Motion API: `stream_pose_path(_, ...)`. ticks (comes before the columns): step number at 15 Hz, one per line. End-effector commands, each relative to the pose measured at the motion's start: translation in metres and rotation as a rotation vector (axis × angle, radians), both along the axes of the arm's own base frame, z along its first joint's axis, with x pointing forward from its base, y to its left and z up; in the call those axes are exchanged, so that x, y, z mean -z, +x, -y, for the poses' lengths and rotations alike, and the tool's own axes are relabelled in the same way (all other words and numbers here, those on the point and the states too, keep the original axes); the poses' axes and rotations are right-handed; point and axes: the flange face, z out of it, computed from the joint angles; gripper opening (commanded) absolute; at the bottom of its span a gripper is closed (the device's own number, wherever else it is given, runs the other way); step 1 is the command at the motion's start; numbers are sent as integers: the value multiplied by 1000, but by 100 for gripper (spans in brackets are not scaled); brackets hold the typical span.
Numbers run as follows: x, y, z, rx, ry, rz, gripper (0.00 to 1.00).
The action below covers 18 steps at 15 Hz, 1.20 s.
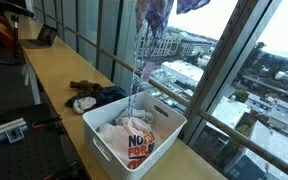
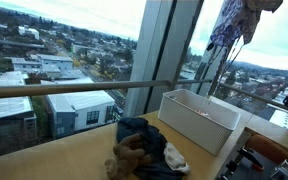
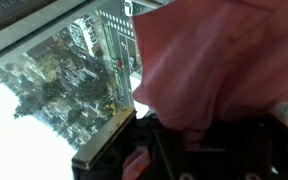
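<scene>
One garment [image 1: 156, 14], a patterned cloth in purple and blue, hangs high above the worktop [image 1: 54, 72], gathered at the top of both exterior views [image 2: 234, 25]. The claw [image 3: 174, 150] is clenched on it. In the wrist view the cloth [image 3: 224, 60] looks pinkish red and drapes over the fingers, hiding their tips. In the exterior views the claw itself is almost wholly cut off by the upper edge.

A thin, pale part of the garment trails straight down towards the white bin [image 1: 104, 143] beneath it. Whether it touches what lies inside cannot be told. The bin stands on the worktop, against the edge that runs along the window, and shows from its long side in an exterior view [image 2: 199, 122]. Inside lies a crumpled white T-shirt [image 1: 134, 140] with dark blue and orange lettering.

Just beside the bin, farther along the worktop, sits a pile of clothes [image 2: 142, 145]: a dark blue piece, a brown one and a white one, loosely heaped [image 1: 94, 97]. A laptop [image 1: 46, 37] stands open well apart from these, near the worktop's far end. A wooden rail [image 2: 74, 88] crosses the glass behind the pile.
</scene>
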Motion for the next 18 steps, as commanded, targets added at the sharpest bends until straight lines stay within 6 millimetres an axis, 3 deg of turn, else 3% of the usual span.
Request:
stream_pose_path(1,-10,1,7,-11,-4,-4,0)
stream_pose_path(4,13,11,4,-17,1,-24,0)
stream_pose_path(7,58,25,2,-28,14,-77,0)
stream_pose_path(11,144,44,-3,-64,52,-145,0)
stream_pose_path(14,220,55,-7,-90,72,-209,0)
stream_pose_path(18,320,52,-12,-116,89,-298,0)
